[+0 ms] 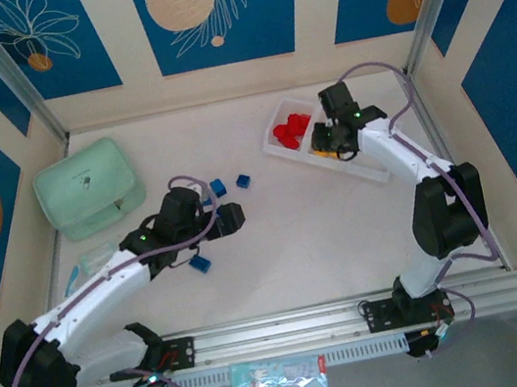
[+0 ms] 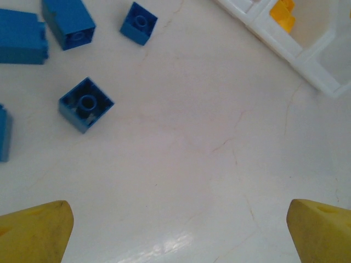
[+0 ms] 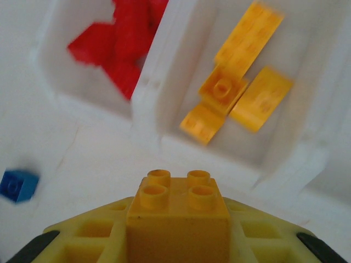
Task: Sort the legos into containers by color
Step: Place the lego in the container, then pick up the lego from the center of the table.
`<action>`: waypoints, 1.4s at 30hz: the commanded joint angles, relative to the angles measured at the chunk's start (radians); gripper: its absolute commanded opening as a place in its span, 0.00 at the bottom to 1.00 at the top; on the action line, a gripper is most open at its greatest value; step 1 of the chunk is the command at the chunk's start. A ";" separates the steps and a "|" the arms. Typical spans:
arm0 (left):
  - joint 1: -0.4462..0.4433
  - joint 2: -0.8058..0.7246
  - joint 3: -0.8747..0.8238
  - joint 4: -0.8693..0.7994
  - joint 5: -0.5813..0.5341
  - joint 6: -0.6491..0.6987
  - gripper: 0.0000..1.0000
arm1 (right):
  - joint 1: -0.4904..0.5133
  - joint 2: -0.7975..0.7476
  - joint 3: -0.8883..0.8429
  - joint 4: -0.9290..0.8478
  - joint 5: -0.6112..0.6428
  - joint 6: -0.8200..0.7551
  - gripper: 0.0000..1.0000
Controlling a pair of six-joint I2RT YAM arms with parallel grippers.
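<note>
Right wrist: right gripper [image 3: 178, 246] clamped on yellow brick [image 3: 178, 208], near yellow compartment [image 3: 230, 153] (rim close); early release risks bounce onto table. Left gripper [image 2: 178, 230] apart, empty.

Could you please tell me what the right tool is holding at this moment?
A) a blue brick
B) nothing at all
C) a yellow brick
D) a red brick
C: in the right wrist view a yellow four-stud brick sits clamped in the right tool, with the white tray and the yellow pieces lying in it just ahead.
</note>
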 commanded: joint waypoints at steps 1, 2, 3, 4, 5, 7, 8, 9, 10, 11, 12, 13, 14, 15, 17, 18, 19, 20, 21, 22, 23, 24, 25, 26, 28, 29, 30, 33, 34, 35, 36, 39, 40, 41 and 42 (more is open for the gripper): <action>-0.008 0.049 0.061 0.080 0.056 0.033 0.99 | -0.054 0.098 0.105 -0.025 0.023 -0.024 0.28; -0.008 0.069 0.074 0.088 0.061 0.036 0.99 | -0.069 0.133 0.145 -0.030 0.019 -0.028 0.28; -0.008 0.087 0.086 0.096 0.064 0.039 0.99 | -0.081 0.166 0.181 -0.031 0.012 -0.037 0.28; -0.008 0.099 0.097 0.101 0.066 0.041 0.99 | -0.086 0.197 0.217 -0.038 0.015 -0.039 0.28; -0.008 0.113 0.108 0.103 0.067 0.044 0.99 | -0.090 0.231 0.257 -0.047 0.024 -0.044 0.28; -0.008 0.136 0.128 0.109 0.069 0.051 0.99 | -0.098 0.294 0.321 -0.059 0.030 -0.050 0.28; -0.007 0.145 0.136 0.111 0.069 0.053 0.99 | -0.102 0.326 0.352 -0.067 0.027 -0.050 0.28; -0.008 0.151 0.142 0.113 0.066 0.056 0.99 | -0.105 0.358 0.388 -0.079 0.024 -0.050 0.28; -0.008 0.153 0.146 0.114 0.063 0.057 0.99 | -0.107 0.384 0.415 -0.091 0.023 -0.052 0.28; -0.008 0.157 0.148 0.113 0.060 0.059 0.99 | -0.109 0.410 0.442 -0.099 0.023 -0.062 0.29; -0.008 0.159 0.149 0.113 0.057 0.059 0.99 | -0.110 0.429 0.465 -0.106 0.029 -0.067 0.30; -0.008 0.159 0.148 0.112 0.056 0.058 0.99 | -0.112 0.440 0.475 -0.106 0.029 -0.067 0.32; -0.008 0.157 0.146 0.113 0.056 0.060 0.99 | -0.114 0.449 0.481 -0.097 0.013 -0.073 0.36; -0.008 0.157 0.143 0.113 0.054 0.059 0.99 | -0.113 0.456 0.488 -0.093 -0.005 -0.078 0.38; -0.008 0.151 0.134 0.114 0.049 0.058 0.99 | -0.106 0.467 0.512 -0.109 -0.003 -0.079 0.43; -0.008 0.147 0.131 0.114 0.046 0.058 0.99 | -0.103 0.467 0.521 -0.120 0.006 -0.081 0.46; -0.008 0.143 0.128 0.114 0.043 0.058 0.99 | -0.099 0.462 0.523 -0.125 0.016 -0.082 0.48; -0.007 0.141 0.127 0.115 0.041 0.058 0.99 | -0.093 0.450 0.515 -0.123 0.021 -0.082 0.49; -0.008 0.136 0.124 0.118 0.041 0.058 0.99 | -0.090 0.437 0.502 -0.116 0.022 -0.083 0.50; -0.008 0.133 0.122 0.119 0.038 0.058 0.99 | -0.084 0.418 0.486 -0.110 0.020 -0.080 0.51; -0.008 0.128 0.120 0.119 0.037 0.057 0.99 | -0.076 0.398 0.470 -0.107 0.019 -0.079 0.52; -0.008 0.122 0.119 0.119 0.033 0.060 0.99 | -0.068 0.380 0.456 -0.103 0.022 -0.078 0.53; -0.008 0.117 0.116 0.117 0.028 0.061 0.99 | -0.055 0.356 0.430 -0.094 0.024 -0.079 0.54; -0.008 0.110 0.111 0.118 0.022 0.058 0.99 | -0.040 0.331 0.403 -0.084 0.029 -0.080 0.55; -0.008 0.093 0.092 0.131 0.014 0.053 0.99 | -0.011 0.287 0.353 -0.073 0.042 -0.077 0.56; -0.007 0.083 0.079 0.140 0.011 0.048 0.99 | 0.006 0.264 0.323 -0.068 0.043 -0.072 0.57; -0.007 0.074 0.069 0.145 0.009 0.047 0.99 | 0.022 0.241 0.296 -0.061 0.041 -0.068 0.58; -0.004 0.044 0.043 0.140 -0.003 0.044 0.99 | 0.082 0.176 0.212 -0.043 0.047 -0.060 0.60; -0.004 0.034 0.037 0.133 -0.006 0.044 0.99 | 0.102 0.152 0.187 -0.041 0.048 -0.059 0.61; -0.002 0.023 0.029 0.122 -0.011 0.044 0.99 | 0.123 0.134 0.161 -0.038 0.049 -0.054 0.61; -0.001 0.013 0.024 0.111 -0.014 0.043 0.99 | 0.140 0.115 0.139 -0.035 0.047 -0.050 0.62; 0.001 -0.024 -0.001 0.079 -0.033 0.045 0.99 | 0.199 0.069 0.075 -0.027 0.029 -0.042 0.63; 0.002 -0.040 -0.012 0.069 -0.042 0.043 0.99 | 0.220 0.059 0.059 -0.027 0.024 -0.038 0.64; 0.002 -0.057 -0.026 0.061 -0.053 0.040 0.99 | 0.241 0.050 0.046 -0.029 0.023 -0.033 0.64; 0.005 -0.071 -0.037 0.054 -0.062 0.037 0.99 | 0.260 0.045 0.035 -0.030 0.020 -0.026 0.65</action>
